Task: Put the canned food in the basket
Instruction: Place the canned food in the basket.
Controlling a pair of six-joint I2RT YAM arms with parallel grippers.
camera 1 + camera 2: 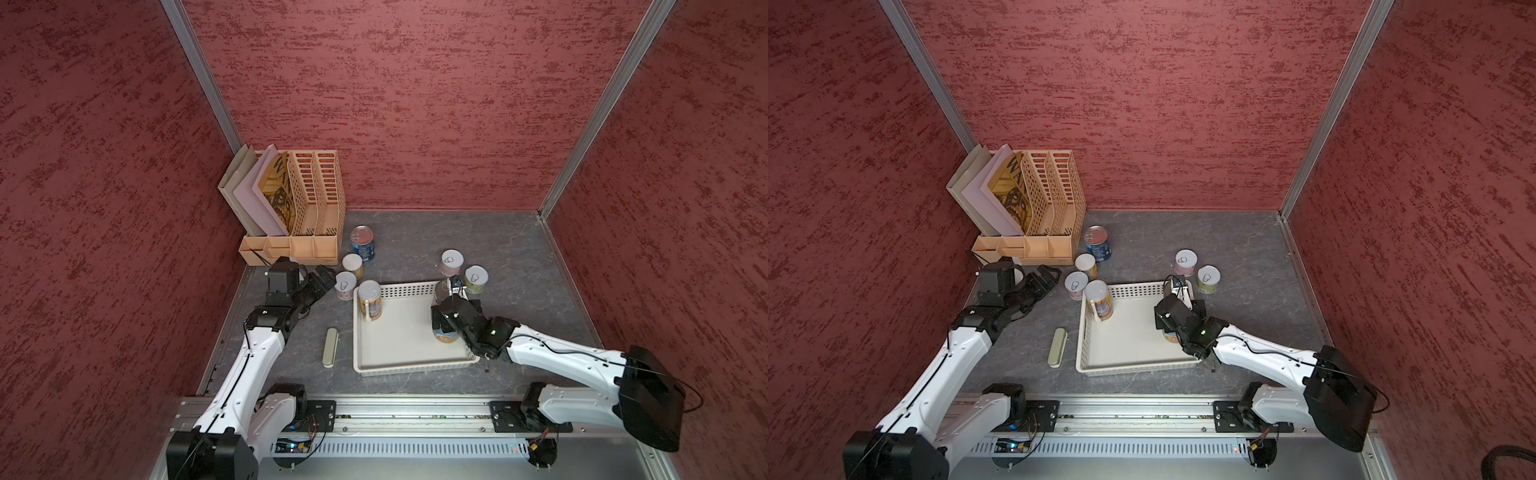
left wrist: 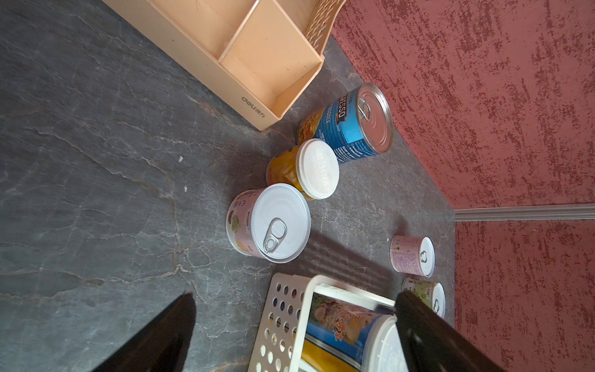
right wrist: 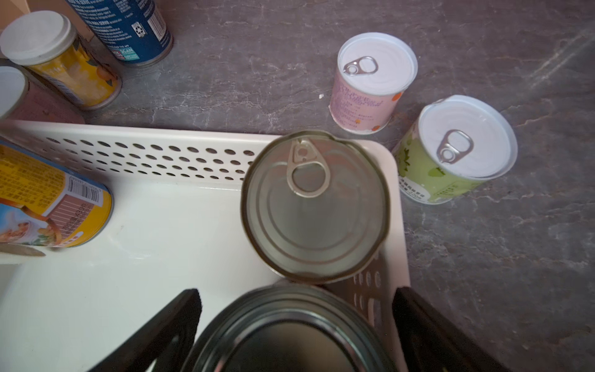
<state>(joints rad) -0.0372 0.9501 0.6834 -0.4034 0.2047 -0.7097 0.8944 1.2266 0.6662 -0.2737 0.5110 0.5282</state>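
The basket point(image 1: 399, 340) sat on the grey table point(image 1: 519, 249) between the two arms, and three of the cans stood upright inside it. The slim yellow can point(image 1: 370, 300) was in its far corner on the left arm's side. The dark wide can point(image 3: 315, 206) stood against the far corner on the right arm's side. A second wide can point(image 3: 289, 335) stood just in front of that one, close to it. The right gripper point(image 3: 296, 293) hung over this nearer can with its fingers point(image 3: 428, 335) spread to either side, and a thin gap showed between them and the metal. Five cans stood outside the basket. The blue-labelled can point(image 1: 363, 243) was beside the beige file holder point(image 1: 299, 208). The white-capped orange can point(image 1: 352, 266) and a pink pull-tab can point(image 1: 345, 284) stood in a line from it toward the basket. Another pink can point(image 1: 451, 262) and a green can point(image 1: 476, 279) stood just beyond the basket's far right corner. The left gripper point(image 1: 326, 277) hovered near the pink pull-tab can, its fingers apart and empty. An olive case point(image 1: 330, 347) lay left of the basket.
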